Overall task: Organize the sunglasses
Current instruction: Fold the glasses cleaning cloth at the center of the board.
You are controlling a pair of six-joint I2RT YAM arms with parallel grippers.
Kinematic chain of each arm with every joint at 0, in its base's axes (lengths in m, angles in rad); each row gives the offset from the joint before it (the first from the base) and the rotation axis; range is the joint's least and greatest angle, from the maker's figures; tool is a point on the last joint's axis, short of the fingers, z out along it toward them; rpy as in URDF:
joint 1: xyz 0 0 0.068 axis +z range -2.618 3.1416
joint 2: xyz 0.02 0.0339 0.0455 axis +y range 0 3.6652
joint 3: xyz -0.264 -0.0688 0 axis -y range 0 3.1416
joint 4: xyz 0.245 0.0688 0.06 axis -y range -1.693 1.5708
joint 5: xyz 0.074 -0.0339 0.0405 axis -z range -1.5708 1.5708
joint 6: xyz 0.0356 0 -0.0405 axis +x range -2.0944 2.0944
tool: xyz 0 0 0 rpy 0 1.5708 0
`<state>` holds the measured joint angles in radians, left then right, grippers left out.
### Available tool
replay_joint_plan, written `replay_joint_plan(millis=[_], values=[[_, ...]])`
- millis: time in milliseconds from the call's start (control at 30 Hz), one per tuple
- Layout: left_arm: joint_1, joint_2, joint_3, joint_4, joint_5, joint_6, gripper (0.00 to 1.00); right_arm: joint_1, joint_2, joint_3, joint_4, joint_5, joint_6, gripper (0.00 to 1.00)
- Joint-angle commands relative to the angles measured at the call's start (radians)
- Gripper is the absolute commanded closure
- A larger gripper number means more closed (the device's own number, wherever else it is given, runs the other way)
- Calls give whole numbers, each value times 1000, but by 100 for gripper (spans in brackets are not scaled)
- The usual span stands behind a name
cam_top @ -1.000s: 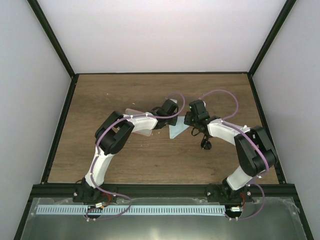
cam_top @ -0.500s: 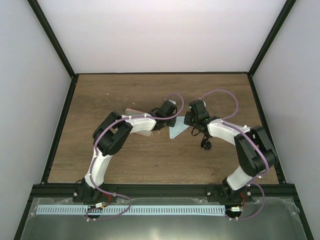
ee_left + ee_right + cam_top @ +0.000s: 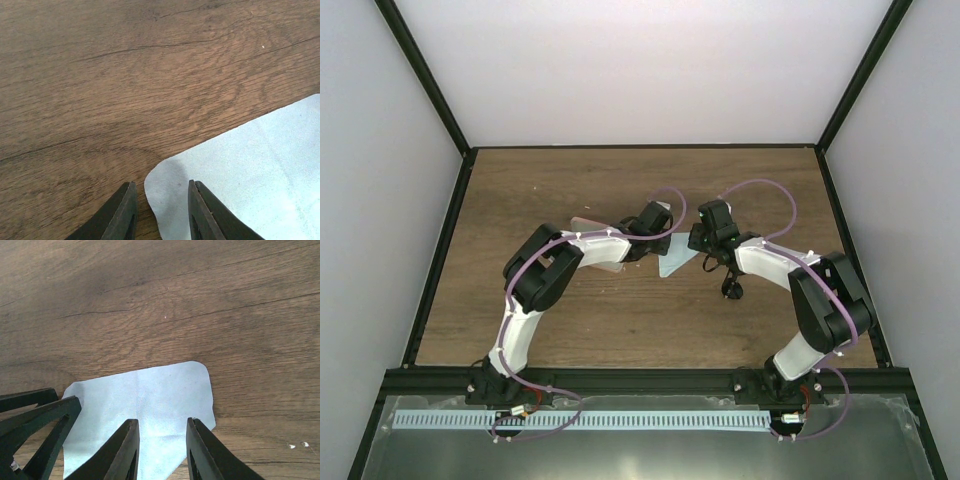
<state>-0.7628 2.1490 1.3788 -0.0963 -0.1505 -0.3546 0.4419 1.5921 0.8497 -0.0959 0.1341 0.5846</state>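
A light blue cloth [image 3: 675,263] lies flat on the wooden table between my two grippers. My left gripper [image 3: 161,185] is open and low, with its jaws either side of the cloth's rounded corner [image 3: 170,175]. My right gripper [image 3: 162,422] is open just above the cloth [image 3: 150,395] at its opposite side. The left gripper's fingers [image 3: 35,415] show at the lower left of the right wrist view. A small black thing [image 3: 730,289], seemingly the sunglasses, lies by my right forearm, mostly hidden. The pink case [image 3: 588,226] is partly covered by my left arm.
The table [image 3: 570,190] has black frame rails along its left and right edges and white walls behind. Two small white specks [image 3: 298,445] lie on the wood to the right of the cloth.
My left arm has shifted slightly to the left at the cloth's corner. The right arm and the cloth have not visibly moved.
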Motion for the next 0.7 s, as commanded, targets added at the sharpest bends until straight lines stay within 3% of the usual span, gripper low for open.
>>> replay_joint_plan(millis=[0, 300, 667], values=[[-3, 23, 7, -44, 37, 1, 69, -3, -15, 0, 5, 3, 4, 72], [-3, 57, 40, -60, 47, 3, 70, -3, -9, 2, 7, -2, 3, 71], [-2, 59, 51, -82, 23, 11, 78, -3, -3, 3, 5, 1, 2, 71]])
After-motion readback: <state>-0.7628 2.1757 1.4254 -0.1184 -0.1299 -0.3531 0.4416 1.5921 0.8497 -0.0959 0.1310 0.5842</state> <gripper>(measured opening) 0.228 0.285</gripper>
